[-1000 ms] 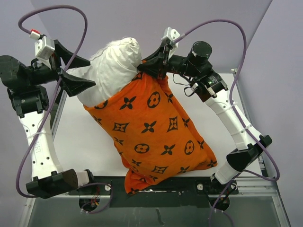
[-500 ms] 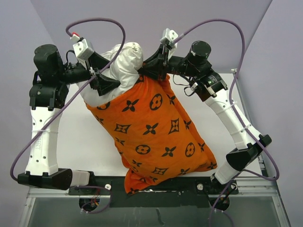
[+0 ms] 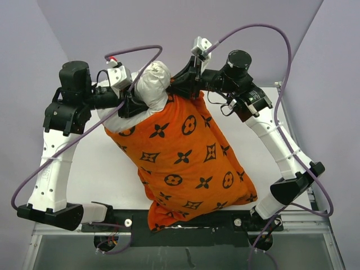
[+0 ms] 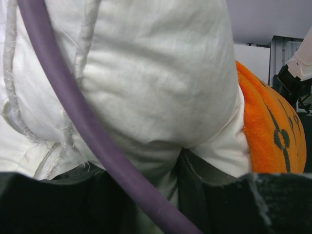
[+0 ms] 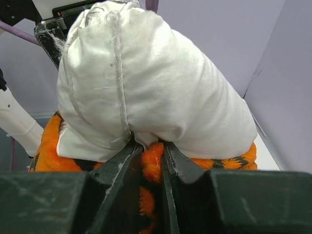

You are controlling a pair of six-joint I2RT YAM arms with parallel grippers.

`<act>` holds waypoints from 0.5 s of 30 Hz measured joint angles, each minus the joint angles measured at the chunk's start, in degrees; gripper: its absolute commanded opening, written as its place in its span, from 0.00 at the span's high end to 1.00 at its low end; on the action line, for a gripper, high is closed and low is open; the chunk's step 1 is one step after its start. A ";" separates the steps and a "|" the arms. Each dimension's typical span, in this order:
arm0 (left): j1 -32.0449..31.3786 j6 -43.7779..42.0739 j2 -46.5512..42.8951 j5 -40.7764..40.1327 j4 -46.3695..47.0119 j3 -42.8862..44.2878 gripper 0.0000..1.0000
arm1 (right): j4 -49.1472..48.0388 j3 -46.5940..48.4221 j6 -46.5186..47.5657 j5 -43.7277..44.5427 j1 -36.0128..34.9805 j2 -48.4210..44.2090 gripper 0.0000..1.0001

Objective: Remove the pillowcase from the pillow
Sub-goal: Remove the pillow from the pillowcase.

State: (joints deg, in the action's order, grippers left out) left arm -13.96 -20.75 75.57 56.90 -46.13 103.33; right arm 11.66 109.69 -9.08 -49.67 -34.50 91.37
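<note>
The orange pillowcase (image 3: 180,157) with black motifs hangs diagonally from my grippers above the table and covers most of the white pillow (image 3: 152,84), whose bare end sticks out at the far side. My left gripper (image 3: 135,104) is shut on that white end from the left. In the left wrist view the pillow (image 4: 146,73) bulges over the left gripper (image 4: 165,180), with cloth pinched between the jaws and the pillowcase (image 4: 268,131) at the right. My right gripper (image 3: 180,84) is shut on the pillowcase's open rim. In the right wrist view the right gripper (image 5: 151,151) pinches orange plush (image 5: 153,156) under the pillow (image 5: 146,83).
A purple cable (image 4: 87,131) crosses the left wrist view in front of the jaws. More purple cables (image 3: 259,28) loop above both arms. The white tabletop (image 3: 101,163) ends at a metal rail (image 3: 185,225) at the near edge. Purple walls (image 3: 169,22) close the back and sides.
My left arm swung right from beside the table to the pillow's bare end, and its jaws closed on the white cloth. The right gripper kept its hold on the rim.
</note>
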 measured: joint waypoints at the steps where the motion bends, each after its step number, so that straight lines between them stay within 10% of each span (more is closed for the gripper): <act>1: -0.31 -0.20 0.00 -0.33 0.09 -0.02 1.00 | 0.57 -0.15 0.07 0.35 0.13 -0.31 1.00; 7: -2.36 -2.75 1.14 -4.68 4.87 2.03 1.00 | 1.92 -3.74 3.50 8.90 0.55 -4.48 0.96; 15: -8.09 -10.01 15.58 -11.89 10.40 25.49 1.00 | 1.86 -4.37 5.42 19.50 6.54 -6.10 1.00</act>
State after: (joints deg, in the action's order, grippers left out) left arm -22.04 -30.76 91.15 45.01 -35.73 128.81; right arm 13.52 105.32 -3.66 -30.17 -27.97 85.27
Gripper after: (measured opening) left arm 0.358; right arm 0.162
